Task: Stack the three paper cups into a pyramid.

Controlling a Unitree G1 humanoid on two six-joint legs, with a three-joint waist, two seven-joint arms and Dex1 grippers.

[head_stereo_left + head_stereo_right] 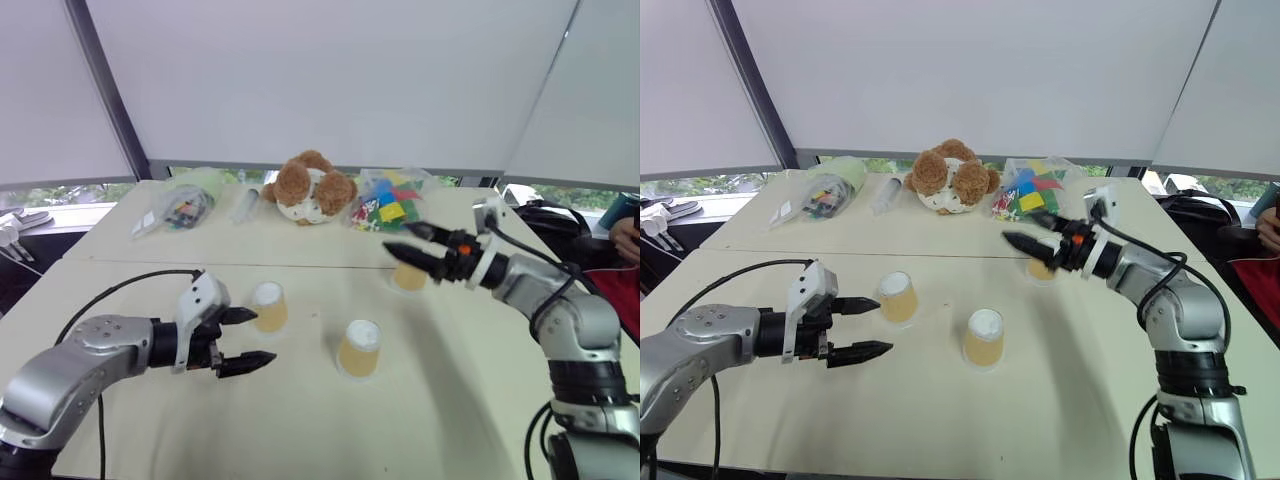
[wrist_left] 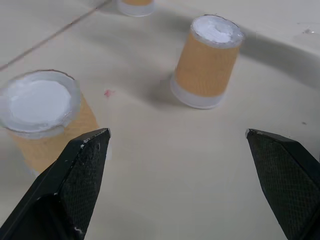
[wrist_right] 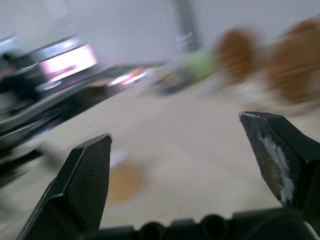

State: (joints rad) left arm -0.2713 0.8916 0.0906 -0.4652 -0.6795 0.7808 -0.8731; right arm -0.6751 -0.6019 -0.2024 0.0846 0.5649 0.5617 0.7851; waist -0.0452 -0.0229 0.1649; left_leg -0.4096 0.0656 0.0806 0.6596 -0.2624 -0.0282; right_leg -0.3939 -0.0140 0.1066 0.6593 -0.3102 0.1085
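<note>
Paper cups [image 1: 359,348] standing apart before the bear [image 1: 309,187], both grippers [image 1: 243,340] [image 1: 407,240] gaping empty, still gathering: next needing two side by side.

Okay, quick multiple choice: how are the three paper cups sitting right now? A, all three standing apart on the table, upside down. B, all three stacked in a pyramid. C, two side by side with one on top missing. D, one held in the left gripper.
A: one cup near the left gripper, one in the middle and one behind the right gripper each stand separately, white end up, on the table; both grippers are open and empty.
</note>
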